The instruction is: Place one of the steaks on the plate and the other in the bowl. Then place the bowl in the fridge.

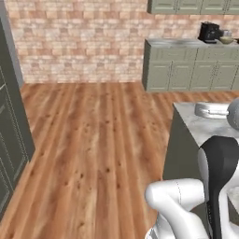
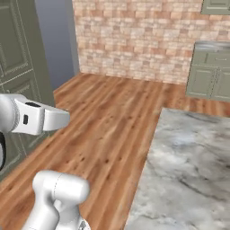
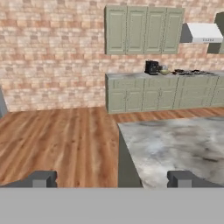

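Observation:
In the hand view my gripper [image 3: 112,180] is open, its two dark fingertips [image 3: 41,179] far apart with nothing between them. It hangs above the near corner of a marble island counter [image 3: 175,148] and faces the far wall. A small tan bowl [image 1: 226,39] stands on the far green counter beside a black coffee machine [image 1: 208,31]; in the hand view the bowl [image 3: 164,71] is tiny. The steaks and the plate are out of view. A tall grey panel [image 2: 54,45] stands at the left, and I cannot tell whether it is the fridge.
A flat silver part of my own arm shows in front of the island counter [image 1: 205,128]. Tall dark cabinet doors [image 1: 9,140] line the left side. Wood floor [image 1: 93,140] stretches to the brick wall. Green base cabinets [image 3: 157,94], wall cabinets and a range hood [image 3: 203,33] line the back.

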### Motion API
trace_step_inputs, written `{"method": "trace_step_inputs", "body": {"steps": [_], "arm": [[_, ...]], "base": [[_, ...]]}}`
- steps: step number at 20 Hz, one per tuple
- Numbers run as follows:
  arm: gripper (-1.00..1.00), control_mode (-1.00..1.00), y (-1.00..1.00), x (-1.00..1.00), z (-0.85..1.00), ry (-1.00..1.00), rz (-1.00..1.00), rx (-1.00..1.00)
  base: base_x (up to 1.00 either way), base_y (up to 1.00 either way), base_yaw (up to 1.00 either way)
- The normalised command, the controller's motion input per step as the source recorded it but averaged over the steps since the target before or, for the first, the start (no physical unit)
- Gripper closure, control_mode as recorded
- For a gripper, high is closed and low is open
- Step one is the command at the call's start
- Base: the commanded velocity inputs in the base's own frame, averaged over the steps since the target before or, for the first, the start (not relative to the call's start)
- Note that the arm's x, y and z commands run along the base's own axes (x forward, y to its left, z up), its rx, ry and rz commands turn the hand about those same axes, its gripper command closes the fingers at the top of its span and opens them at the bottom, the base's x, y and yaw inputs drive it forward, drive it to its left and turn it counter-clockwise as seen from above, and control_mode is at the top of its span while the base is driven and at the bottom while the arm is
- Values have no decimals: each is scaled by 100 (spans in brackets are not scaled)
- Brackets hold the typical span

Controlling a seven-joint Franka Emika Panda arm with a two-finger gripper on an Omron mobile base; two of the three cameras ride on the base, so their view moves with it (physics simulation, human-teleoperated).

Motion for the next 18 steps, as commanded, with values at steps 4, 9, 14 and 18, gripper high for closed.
{"method": "trace_step_inputs", "body": {"steps": [4, 9, 14, 18], "arm": [[-100, 100, 0, 0, 0, 0, 0, 0], [-100, 100, 0, 0, 0, 0, 0, 0], [-100, 100, 0, 0, 0, 0, 0, 0], [-100, 100, 0, 0, 0, 0, 0, 0]], "base": [[100, -3, 0], [100, 0, 2], [100, 4, 0], [100, 10, 0]]}}
